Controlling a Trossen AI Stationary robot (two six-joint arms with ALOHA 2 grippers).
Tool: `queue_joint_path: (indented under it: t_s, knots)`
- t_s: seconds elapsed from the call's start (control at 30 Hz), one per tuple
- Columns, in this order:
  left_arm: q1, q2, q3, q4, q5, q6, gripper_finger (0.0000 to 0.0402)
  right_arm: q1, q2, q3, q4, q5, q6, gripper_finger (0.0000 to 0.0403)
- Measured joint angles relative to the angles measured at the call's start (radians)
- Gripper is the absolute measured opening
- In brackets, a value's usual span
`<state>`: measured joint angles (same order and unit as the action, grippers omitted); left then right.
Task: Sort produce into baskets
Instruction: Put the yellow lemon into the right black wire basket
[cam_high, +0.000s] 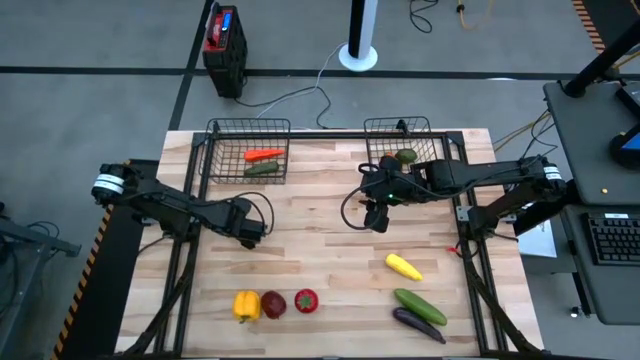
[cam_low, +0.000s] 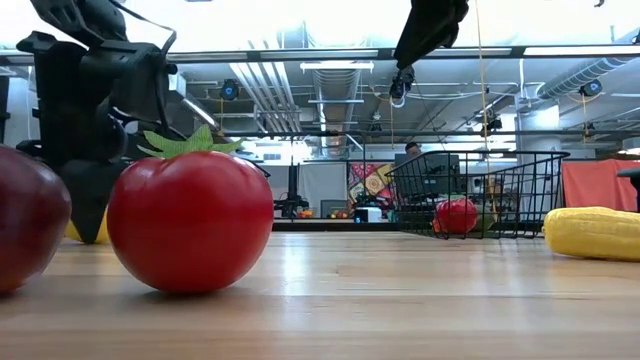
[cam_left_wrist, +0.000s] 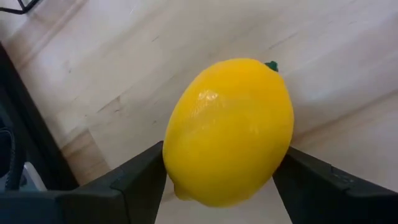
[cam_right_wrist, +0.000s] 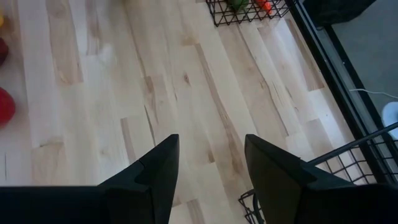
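Lemon (cam_left_wrist: 229, 132) pinched in left gripper (cam_high: 250, 232) above the bench's left-middle, right gripper (cam_high: 376, 218) spread and empty near the right basket (cam_high: 398, 140), tomato (cam_high: 306, 300), apple (cam_high: 273, 305), pepper (cam_high: 246, 306) along the front edge.

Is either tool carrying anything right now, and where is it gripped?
Left tool holds a yellow lemon, pinched across its middle. Right tool is open and holds nothing.

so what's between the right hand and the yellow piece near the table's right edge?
Only bare wood, by the high view: right hand hangs empty, yellow piece lies apart.
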<state>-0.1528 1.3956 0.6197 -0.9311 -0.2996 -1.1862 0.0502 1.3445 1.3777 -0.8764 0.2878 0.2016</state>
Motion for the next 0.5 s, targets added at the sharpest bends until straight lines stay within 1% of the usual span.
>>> queue_joint_path:
  t_s: [0.1, 0.27, 0.37, 0.5]
  knots:
    - [0.0, 0.0, 0.003, 0.003, -0.001, 0.0, 0.0234, 0.0, 0.0, 0.0, 0.0, 0.0, 0.008, 0.0176]
    - [-0.001, 0.0, 0.003, 0.002, -0.009, 0.0, 0.0185, 0.0, 0.0, 0.0, 0.0, 0.0, 0.007, 0.0176]
    - [-0.003, -0.001, 0.003, 0.007, -0.034, 0.013, 0.0182, 0.0, 0.0, -0.004, 0.001, 0.0, -0.014, 0.0176]
    - [-0.016, -0.014, 0.022, 0.043, -0.061, 0.092, 0.0181, 0.0, -0.001, -0.039, 0.002, -0.023, -0.036, 0.0176]
